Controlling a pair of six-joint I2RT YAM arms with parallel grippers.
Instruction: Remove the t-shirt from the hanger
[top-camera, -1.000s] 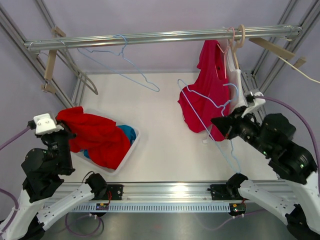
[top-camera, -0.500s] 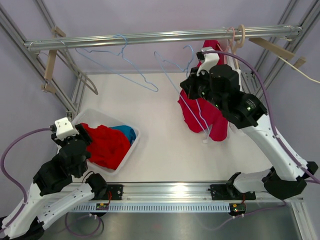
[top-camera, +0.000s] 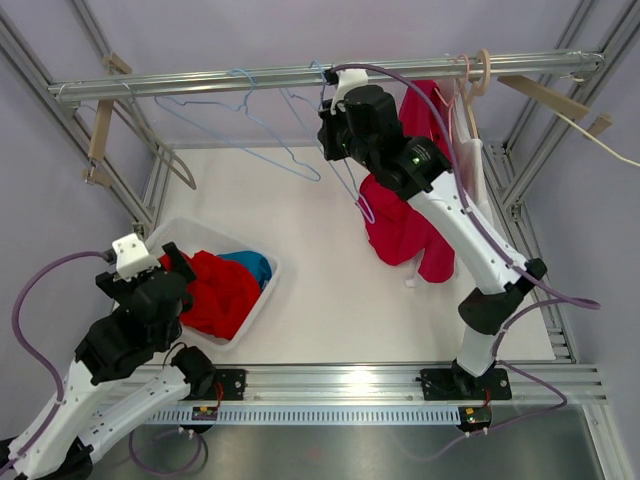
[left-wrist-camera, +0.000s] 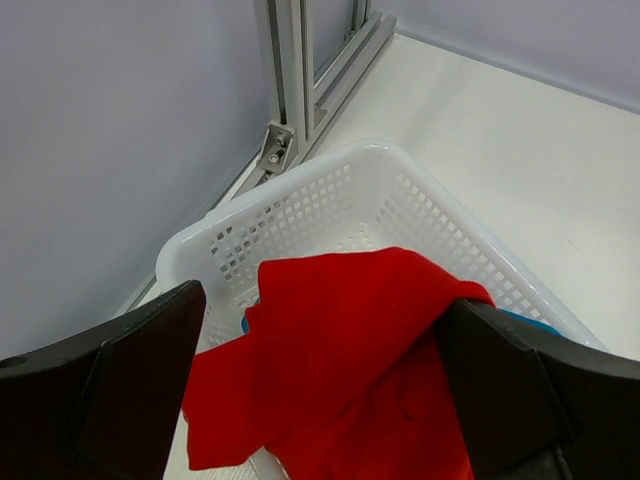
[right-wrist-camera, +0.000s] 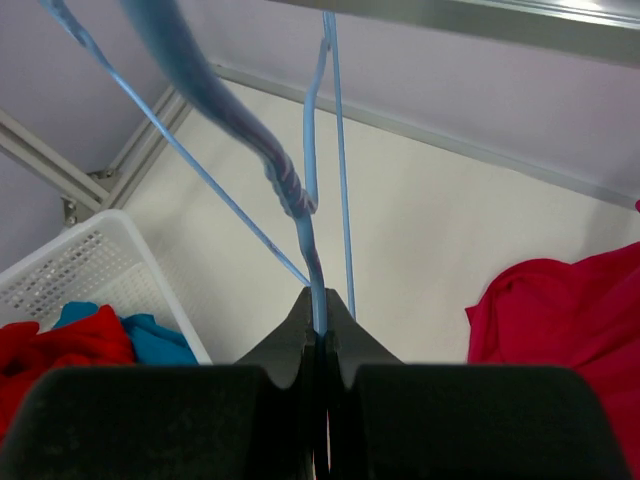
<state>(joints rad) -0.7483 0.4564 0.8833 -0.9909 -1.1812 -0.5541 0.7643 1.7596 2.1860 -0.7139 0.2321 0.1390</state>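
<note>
Beneath the metal rail (top-camera: 200, 82), near left: heaped in the white basket (left-wrist-camera: 300, 225) and spilling over its near rim, the red t-shirt (left-wrist-camera: 350, 330), already off. Above it, left gripper (left-wrist-camera: 320, 385) spread wide, holding nothing. Far centre, open table below: bare blue wire hanger (right-wrist-camera: 312, 255) pinched tight in right gripper (right-wrist-camera: 320, 335), seemingly for rehanging.

The shirt (left-wrist-camera: 345, 350) in the basket (left-wrist-camera: 330, 200) at 8 o'clock is bright red, with a teal cloth (top-camera: 256, 264) beside it. The basket is white, pierced in a grid pattern. The hanger (right-wrist-camera: 311, 250) is pale blue wire. The garment (top-camera: 400, 215) at 1 o'clock is crimson. The left hand (left-wrist-camera: 320, 385) and right hand (right-wrist-camera: 320, 345) are black, the surface (top-camera: 320, 270) off-white.
</note>
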